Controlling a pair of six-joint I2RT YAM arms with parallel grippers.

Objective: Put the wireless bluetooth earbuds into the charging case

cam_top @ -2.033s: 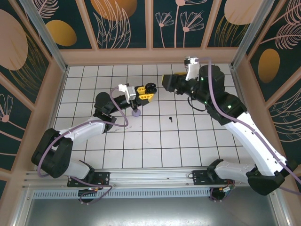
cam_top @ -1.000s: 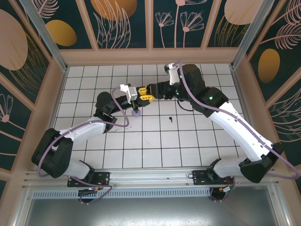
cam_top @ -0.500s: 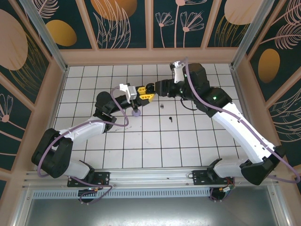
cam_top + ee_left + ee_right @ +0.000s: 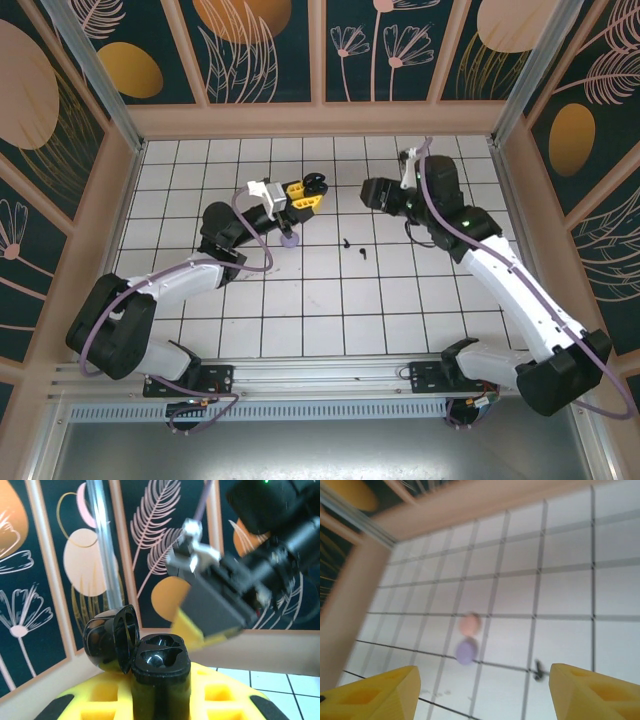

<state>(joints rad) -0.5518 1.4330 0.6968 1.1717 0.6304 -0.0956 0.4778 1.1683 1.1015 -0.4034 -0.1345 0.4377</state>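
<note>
Top view: black case pinched in left claw, buds loose on bench

Grips an open black case [image 4: 317, 183] narrowly in the left claw [image 4: 307, 194], out over the far middle tiles of the bench [image 4: 300, 300]. Pinches it, as seen from the left wrist, between yellow fingers [image 4: 95, 705], with the lid [image 4: 107, 640] swung off to the left and two glossy hollows facing up in the base. Faces the right claw [image 4: 368, 192] just to the right, near the case but apart from it, blurred in the left wrist view. Spreads that claw wide in the right wrist view, one yellow fingertip [image 4: 375, 695] in each lower corner and bare tiles between. Shows two black earbuds [image 4: 362, 253] lying close together on the tiles, nearer the arm bases than the gap between the claws. Shows a lilac case [image 4: 289, 238] on the bench close under the left claw. Puts a pink case [image 4: 470, 623] just beside the lilac one in the right wrist view, with one black bud a little to their right.
</note>
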